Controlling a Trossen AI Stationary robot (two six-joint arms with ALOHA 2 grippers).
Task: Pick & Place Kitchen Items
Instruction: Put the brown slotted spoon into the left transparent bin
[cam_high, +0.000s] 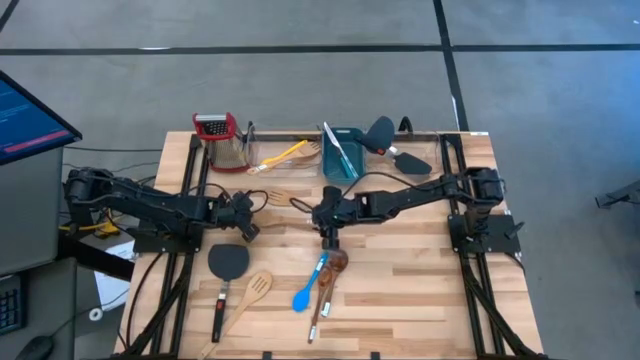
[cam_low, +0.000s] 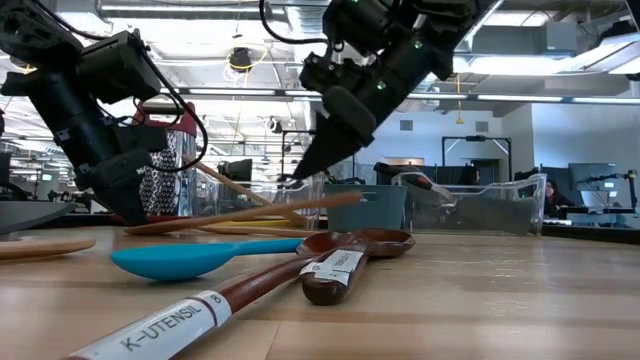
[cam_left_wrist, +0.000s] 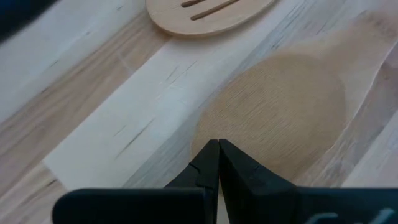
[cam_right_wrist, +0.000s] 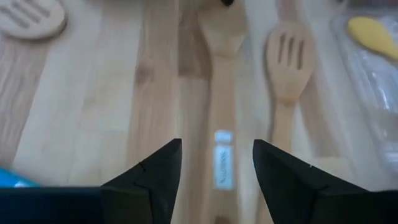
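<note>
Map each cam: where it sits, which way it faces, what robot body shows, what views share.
High: overhead, straight down on table; both arms.
Low: table-top height, level into room; blue spoon near, arms overhead.
Left wrist: down past shut left gripper at pale wooden spoon.
Right wrist: down past open right gripper at wooden spatula.
Shared: high and low both show blue spoon.

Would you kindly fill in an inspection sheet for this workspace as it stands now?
Surface: pale wooden table, bare at its right.
Job's things: blue spoon beside dark-brown spoon; black spatula; slotted spatula; yellow spoon in clear bin.
Clutter: red grater; teal tub.
Grippers: left gripper shut over a wooden spoon; right gripper open above a wooden handle, holding nothing.
Cables: yellow cable by left arm base.
Surroundings: monitor; grey floor.
</note>
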